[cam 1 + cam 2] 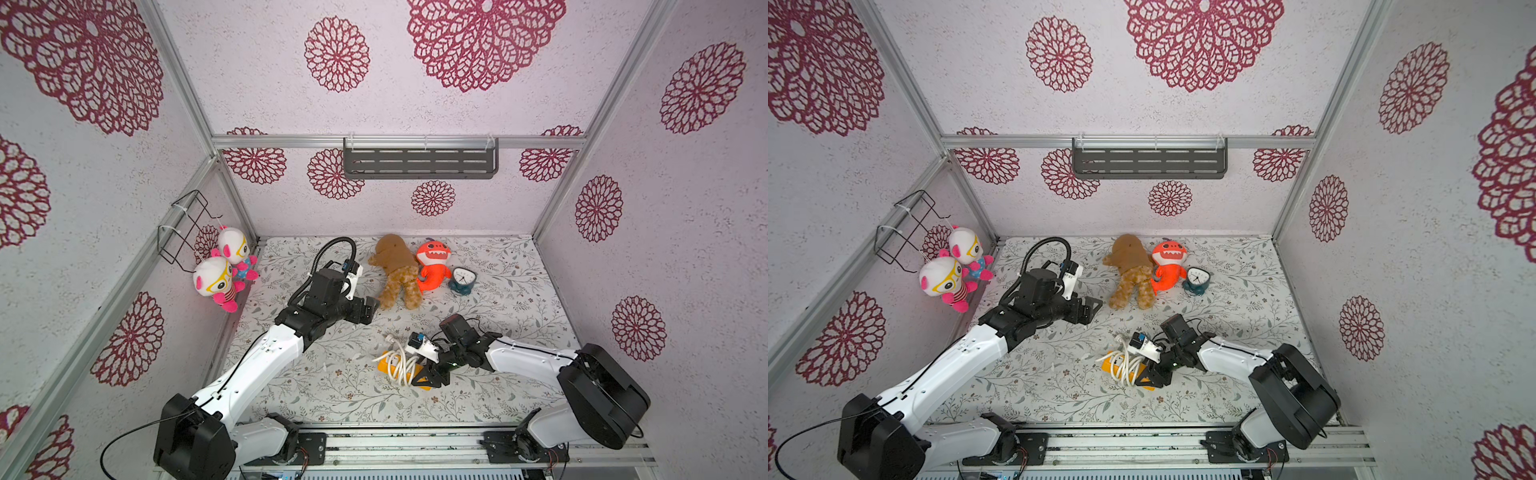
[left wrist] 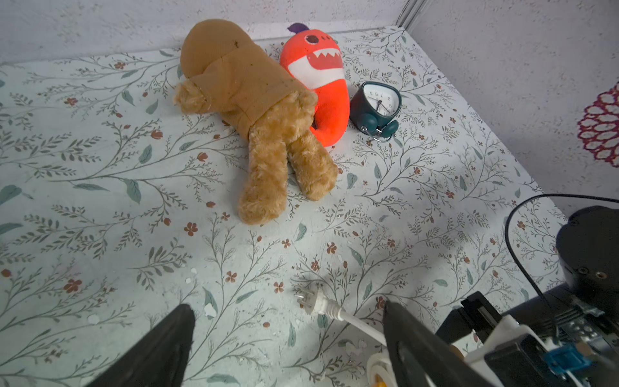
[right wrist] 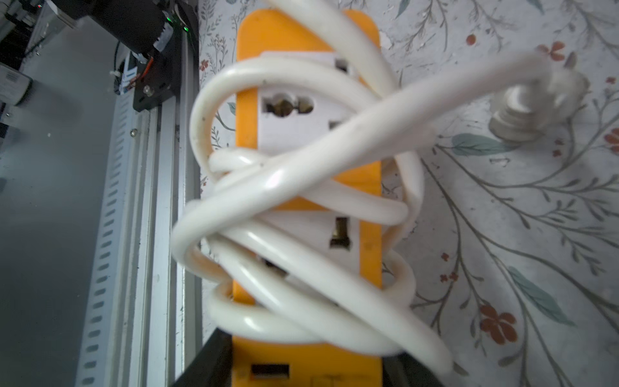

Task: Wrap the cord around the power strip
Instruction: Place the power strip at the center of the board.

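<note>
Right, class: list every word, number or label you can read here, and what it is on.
"5 6 7 8": on the alarm clock face, upside down; its other numerals are too blurred.
On the power strip: nothing readable.
One white label: too small to read.

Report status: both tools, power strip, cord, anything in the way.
Left tool open, empty. Right tool shut on power strip. Cord looped loosely around it, plug end free. Brown plush beyond, apart.
</note>
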You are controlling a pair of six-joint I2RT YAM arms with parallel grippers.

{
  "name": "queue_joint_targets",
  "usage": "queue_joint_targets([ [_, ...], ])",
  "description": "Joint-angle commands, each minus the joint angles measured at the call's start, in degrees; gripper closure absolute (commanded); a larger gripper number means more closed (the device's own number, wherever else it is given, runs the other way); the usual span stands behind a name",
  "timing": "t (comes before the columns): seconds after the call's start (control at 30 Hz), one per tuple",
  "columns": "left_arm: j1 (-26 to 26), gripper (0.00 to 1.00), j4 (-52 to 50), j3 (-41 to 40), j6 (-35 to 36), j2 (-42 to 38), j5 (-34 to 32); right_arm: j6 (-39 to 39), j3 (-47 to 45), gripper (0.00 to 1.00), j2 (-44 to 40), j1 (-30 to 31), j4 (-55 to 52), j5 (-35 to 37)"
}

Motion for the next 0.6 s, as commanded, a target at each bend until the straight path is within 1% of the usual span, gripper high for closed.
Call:
queue_joint_targets([
  [0.0, 0.75, 0.08, -3.94, 0.85, -1.54, 1.77, 2.64, -5.55, 2.75, 1.00, 1.26, 0.91, 3.51, 0.62],
  [0.07, 1.23, 0.08, -6.89, 1.65, -1.95, 4.18, 4.19, -5.70, 2.71, 1.00, 2.78, 1.11, 5.30, 0.40],
  [0.17, 1.44, 0.11, -12.17, 3.31, -3.18, 8.63, 7.69, -5.78, 2.90, 1.00, 5.00, 1.54, 6.92, -0.01],
  [0.27, 1.53, 0.13, -14.14, 2.74, -4.23, 10.83, 10.75, -5.79, 2.56, 1.00, 6.13, 2.00, 8.67, -0.22],
  [0.37, 1.60, 0.14, -15.67, 2.09, -4.68, 12.04, 11.09, -6.49, 2.28, 1.00, 7.00, 2.70, 9.26, 1.44],
  [0.5, 1.62, 0.16, -17.29, 1.90, -6.68, 14.27, 13.52, -7.29, 2.54, 1.00, 8.45, 3.61, 9.27, 3.51],
  [0.57, 1.62, 0.17, -18.19, 1.77, -7.61, 15.23, 13.00, -7.55, 2.71, 1.00, 9.19, 4.26, 9.23, 4.31],
])
